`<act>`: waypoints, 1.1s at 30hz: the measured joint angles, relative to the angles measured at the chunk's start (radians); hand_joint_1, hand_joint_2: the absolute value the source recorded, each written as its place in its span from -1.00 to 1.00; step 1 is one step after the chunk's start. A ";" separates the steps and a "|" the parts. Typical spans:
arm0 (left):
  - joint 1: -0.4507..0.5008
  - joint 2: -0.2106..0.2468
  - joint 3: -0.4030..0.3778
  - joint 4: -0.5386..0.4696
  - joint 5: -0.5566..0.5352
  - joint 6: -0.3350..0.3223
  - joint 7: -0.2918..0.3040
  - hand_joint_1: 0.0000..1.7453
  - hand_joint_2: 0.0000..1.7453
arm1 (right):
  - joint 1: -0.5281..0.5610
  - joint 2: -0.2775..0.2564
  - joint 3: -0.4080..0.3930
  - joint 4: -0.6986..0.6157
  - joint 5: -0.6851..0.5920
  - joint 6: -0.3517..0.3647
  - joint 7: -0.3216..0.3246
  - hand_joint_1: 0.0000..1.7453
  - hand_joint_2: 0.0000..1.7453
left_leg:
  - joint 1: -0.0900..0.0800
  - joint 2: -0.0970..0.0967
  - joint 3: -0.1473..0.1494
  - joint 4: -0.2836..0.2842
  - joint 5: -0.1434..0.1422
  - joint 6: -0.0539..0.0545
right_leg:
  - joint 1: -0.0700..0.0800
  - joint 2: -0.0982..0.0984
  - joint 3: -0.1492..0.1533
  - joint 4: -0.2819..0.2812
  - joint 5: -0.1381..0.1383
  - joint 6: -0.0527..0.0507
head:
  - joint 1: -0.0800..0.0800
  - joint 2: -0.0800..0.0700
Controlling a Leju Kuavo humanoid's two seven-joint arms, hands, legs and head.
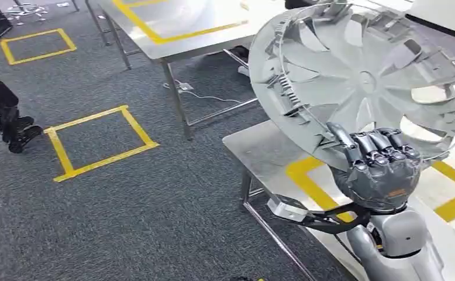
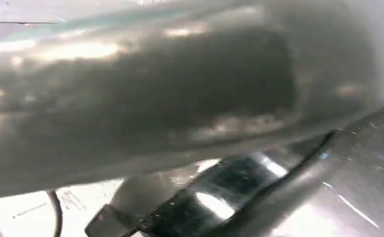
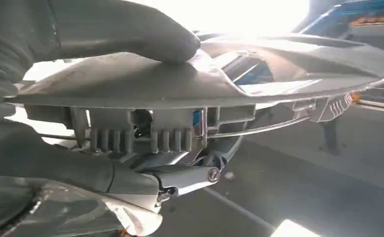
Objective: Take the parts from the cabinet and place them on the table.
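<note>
A large silver hubcap [image 1: 354, 76] with fan-shaped spokes is held up, tilted, above the near steel table [image 1: 260, 152]. My right hand [image 1: 383, 167] grips its lower rim, dark fingers curled over the edge. In the right wrist view the thumb [image 3: 131, 29] presses on the hubcap's face [image 3: 259, 74], and the ribbed clips and wire ring on its back show beneath. The left wrist view is a blurred grey mass [image 2: 155, 98] with a dark glossy shape [image 2: 205, 202] below; I cannot make out how my left hand stands.
Yellow tape [image 1: 307, 181] marks a frame on the near table. A second steel table [image 1: 172, 29] with yellow tape stands behind. Two yellow tape squares [image 1: 99, 143] lie on the grey carpet. A dark shape [image 1: 6, 117] stands at the left edge.
</note>
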 joint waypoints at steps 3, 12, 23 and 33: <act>-0.006 -0.004 -0.006 0.000 0.000 -0.004 0.000 -1.00 -1.00 | 0.005 0.002 -0.011 0.000 0.000 0.000 -0.006 1.00 1.00 | 0.006 0.039 0.002 0.007 -0.009 -0.013 | -0.011 -0.026 0.103 -0.186 0.102 0.015 | -0.001 0.000; -0.016 -0.002 -0.012 0.000 -0.001 -0.009 0.005 -1.00 -1.00 | 0.013 0.023 -0.030 -0.001 -0.001 0.000 -0.016 1.00 1.00 | 0.011 -0.012 -0.040 0.148 -0.118 -0.057 | -0.003 -0.008 0.161 -0.292 0.119 -0.045 | -0.007 0.000; -0.008 0.003 -0.013 0.000 0.002 -0.011 0.010 -1.00 -1.00 | 0.029 0.041 -0.037 0.000 0.000 0.000 -0.024 1.00 1.00 | -0.005 -0.114 -0.008 0.042 -0.028 -0.009 | -0.002 0.134 0.145 -0.295 0.140 -0.030 | -0.007 0.000; -0.003 -0.002 -0.014 0.000 0.007 -0.011 0.010 -1.00 -1.00 | 0.038 0.043 -0.045 0.000 0.000 0.000 -0.029 1.00 1.00 | 0.001 0.033 0.001 0.003 -0.007 -0.004 | -0.006 -0.015 0.079 -0.127 0.069 0.007 | 0.002 0.000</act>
